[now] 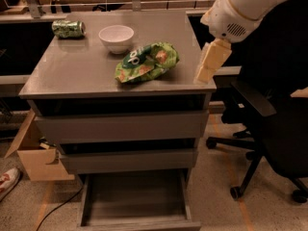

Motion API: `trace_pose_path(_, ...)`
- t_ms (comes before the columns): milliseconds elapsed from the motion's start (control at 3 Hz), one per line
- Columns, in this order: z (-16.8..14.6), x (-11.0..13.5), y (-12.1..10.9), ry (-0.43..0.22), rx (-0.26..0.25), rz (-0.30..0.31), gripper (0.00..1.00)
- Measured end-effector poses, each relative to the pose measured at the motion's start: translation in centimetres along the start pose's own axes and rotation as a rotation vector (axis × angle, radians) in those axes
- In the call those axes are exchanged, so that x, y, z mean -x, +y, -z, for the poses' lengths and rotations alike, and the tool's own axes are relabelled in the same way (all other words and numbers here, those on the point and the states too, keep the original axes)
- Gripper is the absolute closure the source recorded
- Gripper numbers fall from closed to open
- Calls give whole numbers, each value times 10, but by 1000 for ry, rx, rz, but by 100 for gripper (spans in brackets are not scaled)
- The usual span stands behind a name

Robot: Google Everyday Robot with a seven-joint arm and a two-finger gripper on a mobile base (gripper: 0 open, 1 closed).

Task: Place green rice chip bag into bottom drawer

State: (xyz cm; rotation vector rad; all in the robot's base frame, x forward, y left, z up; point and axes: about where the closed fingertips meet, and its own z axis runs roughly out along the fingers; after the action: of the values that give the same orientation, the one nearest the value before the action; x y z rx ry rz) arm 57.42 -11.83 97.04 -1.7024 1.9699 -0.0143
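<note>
The green rice chip bag [147, 61] lies crumpled on the grey cabinet top [72, 71], right of centre, just in front of the white bowl. The bottom drawer [137, 203] is pulled out at the foot of the cabinet, an empty grey tray with a low front lip. My gripper [207, 69] hangs from the white arm at the cabinet's right edge, right of the bag and apart from it, holding nothing that I can see.
A white bowl [116, 37] and a green soda can [68, 28] sit at the back of the top. A black office chair [269, 129] stands close on the right. A cardboard box [36, 153] sits on the floor at left.
</note>
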Motion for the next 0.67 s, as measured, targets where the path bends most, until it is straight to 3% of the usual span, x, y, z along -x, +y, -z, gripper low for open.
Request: trace_pose_path(667, -51, 23, -28, 11, 25, 19, 0)
